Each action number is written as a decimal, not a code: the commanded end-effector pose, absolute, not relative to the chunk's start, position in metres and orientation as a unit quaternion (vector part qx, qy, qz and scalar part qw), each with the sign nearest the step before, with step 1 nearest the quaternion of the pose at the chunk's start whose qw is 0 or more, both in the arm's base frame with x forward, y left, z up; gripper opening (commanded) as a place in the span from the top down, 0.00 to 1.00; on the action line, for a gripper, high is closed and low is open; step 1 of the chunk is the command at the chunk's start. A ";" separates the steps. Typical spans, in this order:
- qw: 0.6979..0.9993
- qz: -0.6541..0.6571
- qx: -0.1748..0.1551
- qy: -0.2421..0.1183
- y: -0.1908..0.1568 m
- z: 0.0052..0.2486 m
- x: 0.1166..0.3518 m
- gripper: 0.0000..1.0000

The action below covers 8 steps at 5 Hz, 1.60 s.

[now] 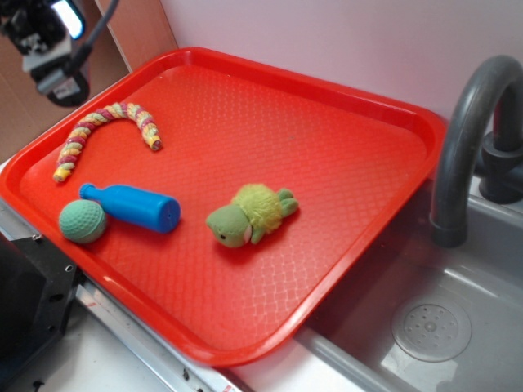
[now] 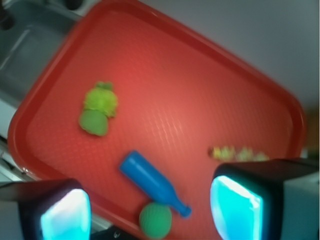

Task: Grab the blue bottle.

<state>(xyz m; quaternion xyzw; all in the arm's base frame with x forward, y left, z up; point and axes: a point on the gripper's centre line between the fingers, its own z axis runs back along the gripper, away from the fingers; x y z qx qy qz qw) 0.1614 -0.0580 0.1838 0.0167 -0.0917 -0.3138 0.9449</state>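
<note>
Gripper (image 2: 150,212): jaws spread wide, empty, touching nothing. In the wrist view the two fingers (image 2: 65,215) sit at the lower corners of the frame with the tray visible in the gap between them. In the exterior view the gripper (image 1: 49,49) hangs above the tray's far left corner, well clear of all items.

Bottle (image 1: 131,204): lies on its side on the red tray (image 1: 327,163), near the left front edge, neck toward the left rim, base toward the tray's middle. The wrist view shows the bottle (image 2: 152,182) between the fingers' lines but well below them.

Ball (image 1: 82,221): green, just beside the bottle's neck; whether they touch cannot be told.

Turtle (image 1: 249,215): green plush, right of the bottle, apart from it.

Rope (image 1: 106,135): braided, curved, behind the bottle.

Faucet (image 1: 474,139) and sink (image 1: 433,327): right of the tray.
</note>
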 end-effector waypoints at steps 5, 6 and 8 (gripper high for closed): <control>0.849 -0.529 0.003 -0.005 -0.035 0.099 0.142 0.00; 0.844 -0.536 -0.005 0.016 -0.034 0.076 0.144 0.00; 0.850 -0.522 0.024 0.061 -0.027 0.045 0.151 0.00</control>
